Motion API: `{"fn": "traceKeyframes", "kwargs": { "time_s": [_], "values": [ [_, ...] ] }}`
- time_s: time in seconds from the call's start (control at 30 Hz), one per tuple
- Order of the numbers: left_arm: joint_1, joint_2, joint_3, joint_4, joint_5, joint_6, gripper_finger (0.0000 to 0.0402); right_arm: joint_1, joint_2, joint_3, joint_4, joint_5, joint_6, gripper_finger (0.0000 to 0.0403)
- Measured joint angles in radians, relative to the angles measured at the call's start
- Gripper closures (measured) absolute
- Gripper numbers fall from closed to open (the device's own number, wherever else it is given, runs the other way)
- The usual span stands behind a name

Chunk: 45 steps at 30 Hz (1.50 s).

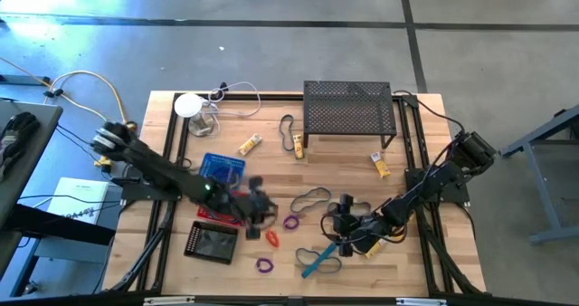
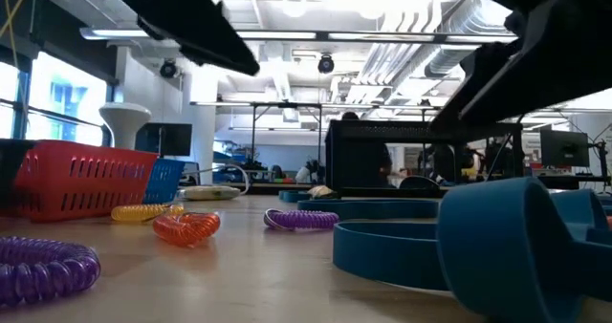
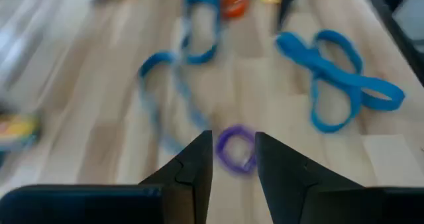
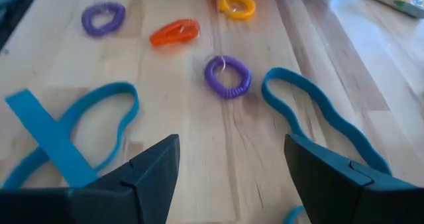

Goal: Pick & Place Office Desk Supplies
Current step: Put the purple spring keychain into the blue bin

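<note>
Loose supplies lie flat on the wooden table. A purple ring sits between the two grippers, with an orange ring and a second purple ring nearer the front. A twisted blue loop and a dark loop lie close by, and yellow-and-white tubes farther back. My left gripper hovers open above the table; through its gap I see the purple ring on the wood. My right gripper stands wide open and low, facing the same ring, with nothing between its fingers.
A red basket and a blue basket stand under the left arm, with a flat black device in front of them. The black mesh shelf is at the back. The white round device with its cable is back left.
</note>
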State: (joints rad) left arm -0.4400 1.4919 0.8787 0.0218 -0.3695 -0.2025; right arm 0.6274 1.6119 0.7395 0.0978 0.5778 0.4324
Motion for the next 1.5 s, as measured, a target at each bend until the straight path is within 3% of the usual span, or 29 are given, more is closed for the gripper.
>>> {"fn": "traceKeyframes", "kwargs": {
  "time_s": [0.2,0.47,0.53,0.87,1.07,1.2,1.5],
  "values": [
    [-0.045,0.194,0.000,0.245,0.000,0.266,0.0294,-0.018,0.000,-0.001,-0.003,0.000,0.013,0.0143],
    [-0.018,0.288,0.000,0.403,0.239,0.249,0.0294,0.003,0.000,-0.001,-0.013,-0.010,0.081,0.0143],
    [-0.003,0.288,0.000,0.408,0.251,0.227,0.0294,0.008,0.000,-0.001,-0.013,-0.009,0.096,0.0143],
    [0.035,0.289,0.000,0.416,0.098,0.232,0.0294,0.012,0.000,-0.001,0.006,-0.026,-0.032,0.0143],
    [-0.014,0.289,0.000,0.407,0.072,0.232,0.0298,0.018,0.000,-0.001,0.012,-0.028,0.084,0.0143],
    [-0.039,0.289,0.000,0.406,-0.013,0.220,0.0298,0.021,0.000,-0.001,0.013,-0.019,0.098,0.0143],
    [-0.050,0.289,0.000,0.362,-0.074,0.141,0.0299,0.021,0.000,-0.001,0.020,-0.019,0.148,0.0143]
  ]
}}
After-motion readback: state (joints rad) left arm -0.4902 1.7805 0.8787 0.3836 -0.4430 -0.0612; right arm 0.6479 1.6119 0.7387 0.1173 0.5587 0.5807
